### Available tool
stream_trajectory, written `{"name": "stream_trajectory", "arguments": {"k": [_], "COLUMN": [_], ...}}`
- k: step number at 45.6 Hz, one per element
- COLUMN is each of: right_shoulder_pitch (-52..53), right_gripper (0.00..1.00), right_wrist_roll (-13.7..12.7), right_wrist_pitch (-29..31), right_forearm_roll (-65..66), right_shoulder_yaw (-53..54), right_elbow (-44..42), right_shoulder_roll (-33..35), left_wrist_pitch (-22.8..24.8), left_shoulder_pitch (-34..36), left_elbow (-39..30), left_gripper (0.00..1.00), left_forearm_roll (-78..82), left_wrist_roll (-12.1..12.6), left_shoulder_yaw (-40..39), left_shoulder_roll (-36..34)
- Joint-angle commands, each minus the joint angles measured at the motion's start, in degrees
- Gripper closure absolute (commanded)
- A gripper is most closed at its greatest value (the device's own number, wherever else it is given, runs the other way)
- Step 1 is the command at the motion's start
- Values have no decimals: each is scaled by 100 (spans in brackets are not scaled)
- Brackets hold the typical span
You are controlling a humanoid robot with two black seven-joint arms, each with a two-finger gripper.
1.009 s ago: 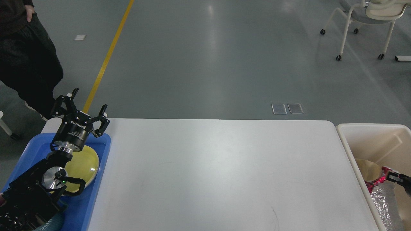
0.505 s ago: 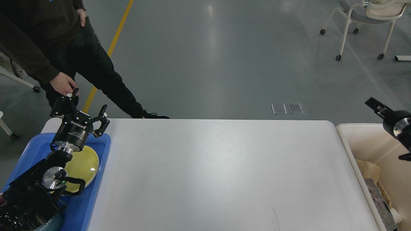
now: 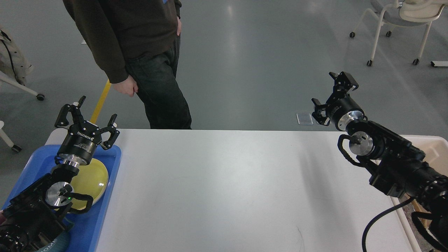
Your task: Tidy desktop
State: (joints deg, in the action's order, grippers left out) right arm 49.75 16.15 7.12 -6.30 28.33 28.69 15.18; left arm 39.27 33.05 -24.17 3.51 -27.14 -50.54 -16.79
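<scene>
The desktop (image 3: 231, 189) is a wide white-grey tabletop filling the middle of the head view; nothing lies on its bare surface. My left gripper (image 3: 87, 115) is open and empty, raised above the far end of a blue tray (image 3: 101, 210) at the desktop's left edge. A yellow plate (image 3: 91, 182) lies in that tray, partly hidden by my left arm. My right gripper (image 3: 334, 96) is open and empty, held high over the desktop's far right corner.
A person in dark clothes (image 3: 140, 52) stands just behind the desktop's far edge, left of centre. A cream bin (image 3: 435, 143) stands at the right, mostly hidden by my right arm. A wheeled chair (image 3: 395, 28) stands far back right.
My right arm rose out of the cream bin and swung left over the desktop's right end. The person walked right along the far edge. My left arm stayed still.
</scene>
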Motion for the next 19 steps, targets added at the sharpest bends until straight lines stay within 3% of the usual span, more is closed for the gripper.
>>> {"name": "stream_trajectory", "arguments": {"k": [1, 9, 19], "right_shoulder_pitch": [-579, -905, -1160], "right_gripper": [0, 0, 0], "right_wrist_roll": [642, 776, 776], "right_wrist_pitch": [727, 1450, 1512], "right_forearm_roll": [-11, -81, -81], "right_shoulder_yaw": [900, 1683, 2062], "right_elbow": [40, -48, -57], "right_shoulder_roll": [-331, -534, -587], "left_wrist_pitch": [1, -7, 1], "left_shoulder_pitch": [0, 0, 0], "left_elbow": [0, 0, 0], "left_gripper": [0, 0, 0], "left_forearm_roll": [0, 0, 0], "left_wrist_roll": [-2, -2, -2], "left_shoulder_yaw": [0, 0, 0], "left_shoulder_roll": [0, 0, 0]}}
